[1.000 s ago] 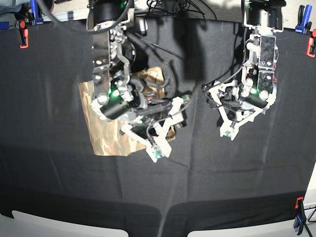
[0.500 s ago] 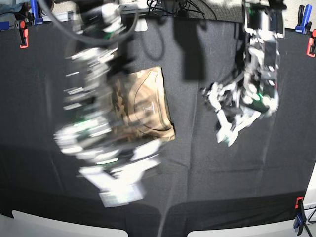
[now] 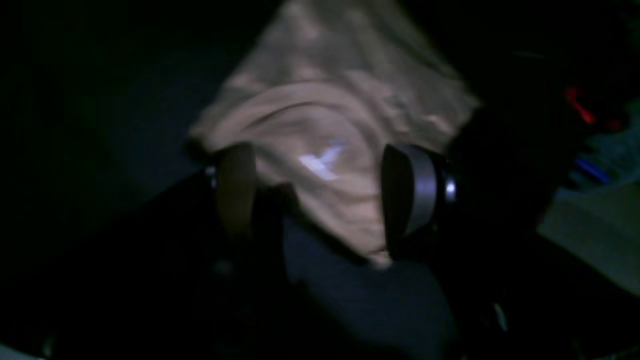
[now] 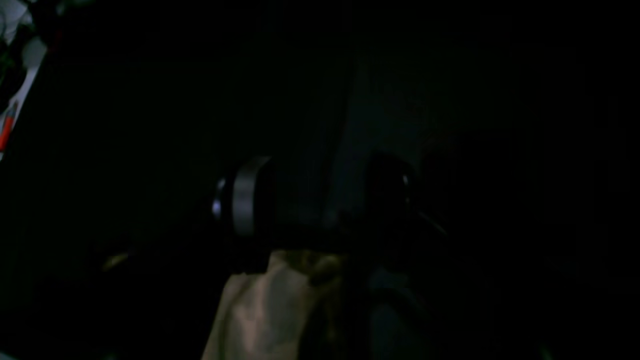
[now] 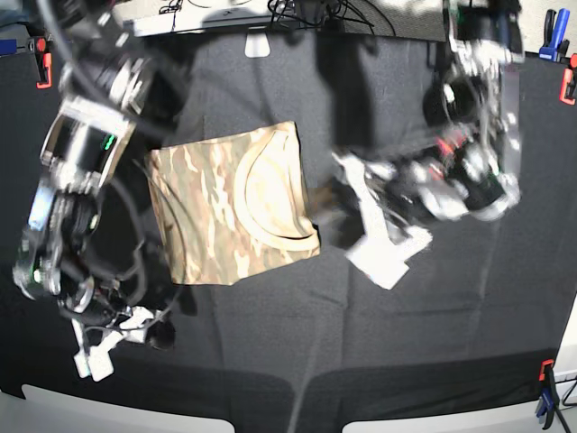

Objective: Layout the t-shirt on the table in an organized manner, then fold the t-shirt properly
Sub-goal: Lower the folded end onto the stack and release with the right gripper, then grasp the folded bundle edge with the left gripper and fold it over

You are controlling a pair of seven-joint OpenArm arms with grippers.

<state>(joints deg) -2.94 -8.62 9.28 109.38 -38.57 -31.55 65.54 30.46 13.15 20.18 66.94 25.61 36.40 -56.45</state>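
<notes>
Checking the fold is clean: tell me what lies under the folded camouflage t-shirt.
The folded tan-and-olive camouflage t-shirt lies flat on the matte black cloth-covered table; black cloth shows on every side. Whatever sits directly beneath the fabric is covered. Neither gripper touches it.

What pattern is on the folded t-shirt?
Tan, beige and brown camouflage on the t-shirt; clearest in the base view.

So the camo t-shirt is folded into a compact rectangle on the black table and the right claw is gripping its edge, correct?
Not quite. The t-shirt does lie folded on the table, but the right claw grips nothing: in the base view it stands open, apart from the shirt, near the table's front edge. The left claw is open too.
</notes>
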